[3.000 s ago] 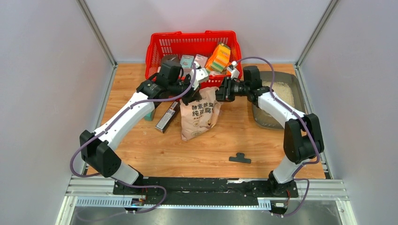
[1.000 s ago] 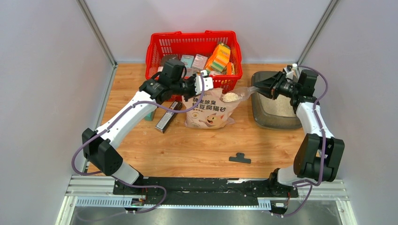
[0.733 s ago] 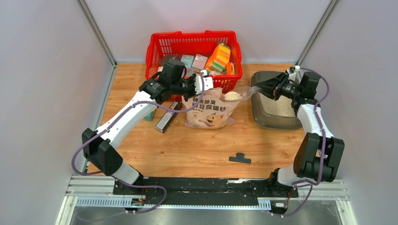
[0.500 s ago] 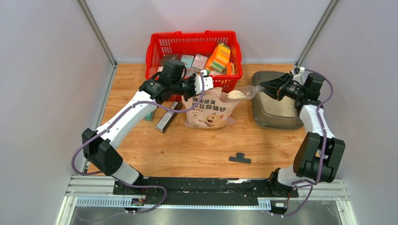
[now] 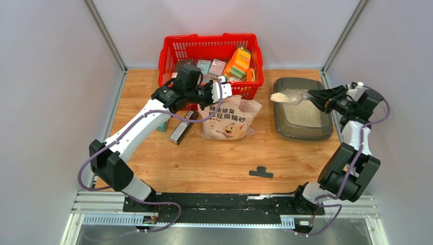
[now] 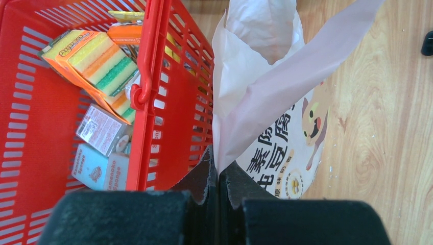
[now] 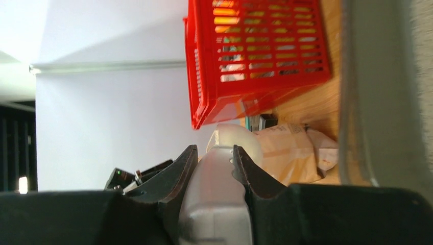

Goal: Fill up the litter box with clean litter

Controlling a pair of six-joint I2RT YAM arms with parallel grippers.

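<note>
The grey litter box (image 5: 301,137) lies at the right of the table, with clean litter (image 5: 308,115) spread over its floor. Its rim (image 7: 378,92) shows in the right wrist view. My right gripper (image 5: 320,97) (image 7: 214,153) is shut on the handle of a clear scoop (image 5: 292,96) (image 7: 217,189). The scoop is level above the box's far left part and carries a heap of pale granules (image 5: 279,96). My left gripper (image 5: 224,91) (image 6: 218,171) is shut on the top edge of the cat-printed bag (image 5: 230,122) (image 6: 275,138), holding it up.
A red basket (image 5: 214,46) (image 6: 153,76) with sponges and small packs stands at the back, touching the bag. A flat black box (image 5: 181,127) and a teal item (image 5: 162,125) lie left of the bag. A black T-shaped piece (image 5: 261,172) lies near the front.
My right gripper has carried the loaded scoop to the right, from the bag's mouth to above the litter box. The left arm and the bag have stayed put.
</note>
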